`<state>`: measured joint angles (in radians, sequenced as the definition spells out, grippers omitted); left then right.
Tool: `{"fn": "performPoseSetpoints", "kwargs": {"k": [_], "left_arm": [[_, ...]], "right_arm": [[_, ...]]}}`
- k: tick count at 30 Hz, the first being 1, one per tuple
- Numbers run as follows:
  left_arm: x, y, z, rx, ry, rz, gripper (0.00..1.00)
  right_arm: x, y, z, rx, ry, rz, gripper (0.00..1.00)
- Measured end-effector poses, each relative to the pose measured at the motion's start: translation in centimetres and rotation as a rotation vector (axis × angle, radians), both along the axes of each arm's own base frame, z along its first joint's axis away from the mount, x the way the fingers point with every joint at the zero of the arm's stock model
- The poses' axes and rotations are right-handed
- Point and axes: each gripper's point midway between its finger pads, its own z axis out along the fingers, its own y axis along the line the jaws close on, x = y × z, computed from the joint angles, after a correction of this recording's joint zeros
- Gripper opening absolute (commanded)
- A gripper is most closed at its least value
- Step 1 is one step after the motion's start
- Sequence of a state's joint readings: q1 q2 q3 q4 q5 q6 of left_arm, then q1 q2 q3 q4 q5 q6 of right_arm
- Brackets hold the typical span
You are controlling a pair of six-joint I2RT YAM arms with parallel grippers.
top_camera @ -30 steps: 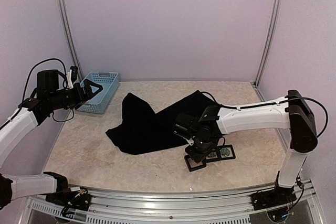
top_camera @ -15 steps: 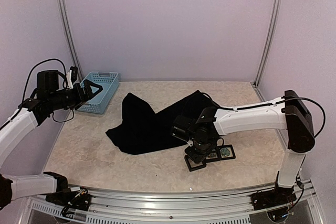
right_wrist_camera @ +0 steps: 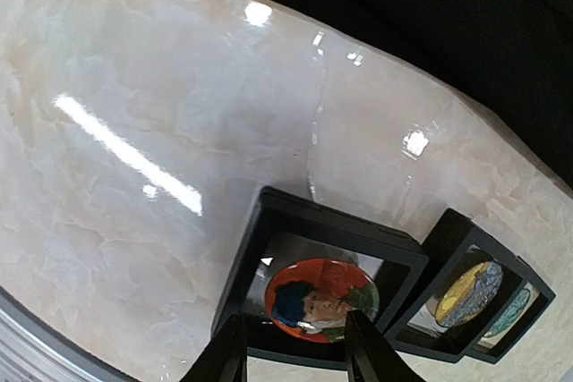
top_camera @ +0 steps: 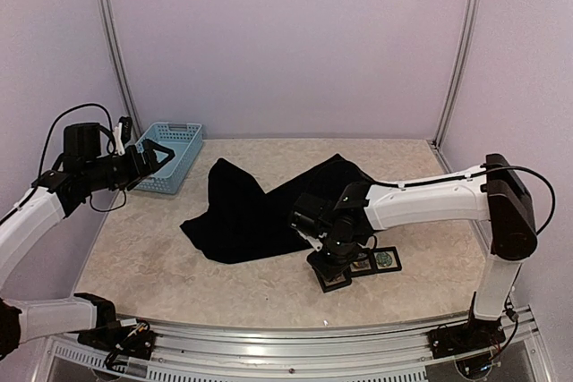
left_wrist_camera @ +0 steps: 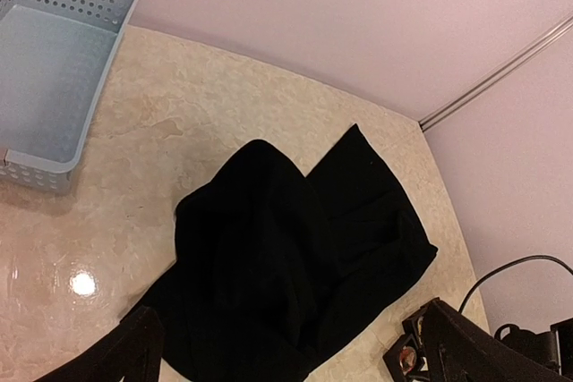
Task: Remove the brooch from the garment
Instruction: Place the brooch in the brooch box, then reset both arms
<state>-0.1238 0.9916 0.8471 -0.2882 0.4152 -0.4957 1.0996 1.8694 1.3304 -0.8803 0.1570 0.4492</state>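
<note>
Left arm (top_camera: 36, 207): raised at the left side, elbow bent, forearm held roughly level and aimed inward. Left gripper (top_camera: 164, 157): jaws spread fully wide, nothing between them; in its wrist view both fingers (left_wrist_camera: 121, 357) sit at the lower corners. Right arm (top_camera: 430, 199): upper link rising from its base, forearm reaching leftward toward the middle, wrist bent downward. Right gripper (top_camera: 331, 267): pointing down, its fingers (right_wrist_camera: 229, 352) parted partway, with a clear gap between them.
</note>
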Motion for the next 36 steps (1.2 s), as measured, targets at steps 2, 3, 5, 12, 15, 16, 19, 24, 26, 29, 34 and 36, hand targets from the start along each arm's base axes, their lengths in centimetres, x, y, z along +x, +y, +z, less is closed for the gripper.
{"fn": "performPoseSetpoints", "kwargs": {"k": [2,3,5,12,15,16,19,24,26,29,34,36], "left_arm": [[0.0,0.1,-0.3,0.003,0.005,0.004,0.99],[0.0,0.1,-0.3,0.003,0.006,0.006,0.99],[0.0,0.2,-0.4,0.007,0.007,0.009,0.99],[-0.2,1.8,-1.8,0.041,0.008,0.086,0.99],[-0.1,3.4,-3.6,0.063,0.029,0.138,0.99],[0.0,4.0,-4.3,0.073,0.033,0.155,0.99],[-0.1,5.9,-6.3,0.105,0.028,0.216,0.99],[0.0,10.8,-8.6,0.162,-0.003,0.372,0.99],[0.0,12.9,-9.4,0.180,-0.016,0.437,0.99],[-0.1,16.0,-10.5,0.187,-0.018,0.535,0.99],[0.1,19.4,-10.7,0.239,-0.047,0.649,0.99],[0.3,20.1,-10.1,0.273,-0.077,0.675,0.99]], "right_arm": [[-0.2,0.7,0.5,0.039,0.009,0.017,0.52],[-0.2,1.0,0.8,0.059,0.010,0.022,0.55],[-0.2,1.6,1.6,0.096,0.005,0.027,0.67],[1.6,3.3,4.3,0.233,-0.049,0.009,0.86],[4.4,3.2,5.5,0.307,-0.084,-0.046,0.87],[5.8,2.9,5.9,0.332,-0.101,-0.074,0.87],[9.8,0.8,7.0,0.393,-0.158,-0.170,0.87],[15.0,-5.9,6.6,0.431,-0.239,-0.341,0.87],[16.4,-8.9,6.1,0.431,-0.263,-0.409,0.87],[18.0,-13.5,5.2,0.421,-0.302,-0.505,0.87],[19.4,-21.6,4.8,0.385,-0.408,-0.659,0.87],[19.5,-24.3,5.3,0.378,-0.479,-0.710,0.87]]}}
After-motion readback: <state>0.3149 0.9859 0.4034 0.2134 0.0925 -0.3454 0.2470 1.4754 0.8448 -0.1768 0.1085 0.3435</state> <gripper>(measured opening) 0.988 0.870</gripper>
